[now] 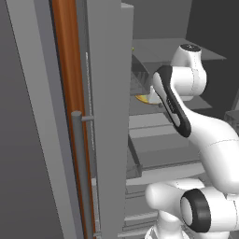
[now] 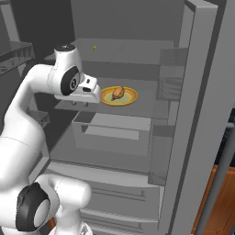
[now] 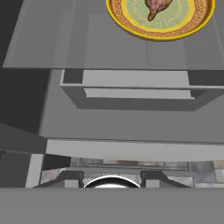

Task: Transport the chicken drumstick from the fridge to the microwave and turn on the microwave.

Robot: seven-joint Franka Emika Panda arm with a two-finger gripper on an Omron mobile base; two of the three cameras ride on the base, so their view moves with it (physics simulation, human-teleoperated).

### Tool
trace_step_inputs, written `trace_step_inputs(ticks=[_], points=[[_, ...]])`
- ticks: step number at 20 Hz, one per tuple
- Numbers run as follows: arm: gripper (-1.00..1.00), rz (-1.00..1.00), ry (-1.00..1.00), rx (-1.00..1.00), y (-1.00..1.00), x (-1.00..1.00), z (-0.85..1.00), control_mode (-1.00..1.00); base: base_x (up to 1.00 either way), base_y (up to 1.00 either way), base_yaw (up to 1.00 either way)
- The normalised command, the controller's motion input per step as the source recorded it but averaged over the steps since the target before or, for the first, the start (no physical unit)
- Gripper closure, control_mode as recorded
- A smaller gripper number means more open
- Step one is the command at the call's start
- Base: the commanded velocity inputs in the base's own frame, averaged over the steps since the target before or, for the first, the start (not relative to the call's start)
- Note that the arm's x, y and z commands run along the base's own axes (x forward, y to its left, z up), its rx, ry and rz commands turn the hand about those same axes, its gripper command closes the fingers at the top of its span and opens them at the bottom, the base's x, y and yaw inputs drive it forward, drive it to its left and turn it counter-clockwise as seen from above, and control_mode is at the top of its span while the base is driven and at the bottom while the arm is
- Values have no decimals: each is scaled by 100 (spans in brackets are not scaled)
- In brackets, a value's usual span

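We see the chicken drumstick (image 2: 118, 93) on the yellow plate (image 2: 131, 99), just beyond our gripper (image 2: 81, 103), whose fingers are open.

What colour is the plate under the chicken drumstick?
The plate is yellow with an ornate patterned rim and pale green centre, clearest in the hand view.

The fridge (image 2: 137, 124) is grey all over, inside and out, with grey shelves, drawers and a grey bar handle (image 1: 79, 172). On a shelf lies a yellow plate (image 3: 131, 24) with an orange-brown patterned rim band and a pale green centre, bearing the brownish-orange chicken drumstick (image 2: 118, 93). A strip of reddish-brown wood (image 1: 70, 93) shows beside the fridge door, and the robot arm (image 2: 27, 119) is white with black joints.
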Motion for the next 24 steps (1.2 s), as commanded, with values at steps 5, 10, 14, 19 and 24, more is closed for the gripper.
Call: trace_step_inputs(ticks=[5, 10, 14, 19, 24], points=[[-100, 0, -6, 0, -2, 0, 0, -100, 0, 0, 0], [-100, 0, -14, 0, 0, 0, 0, -100, 0, 0, 0], [-100, 0, -15, 0, -3, 1, 0, -100, 0, 0, 0], [-100, 0, -14, 0, -6, 15, 0, -100, 0, 0, 0], [-100, 0, -7, 0, -17, 23, 0, -100, 0, 0, 0]])
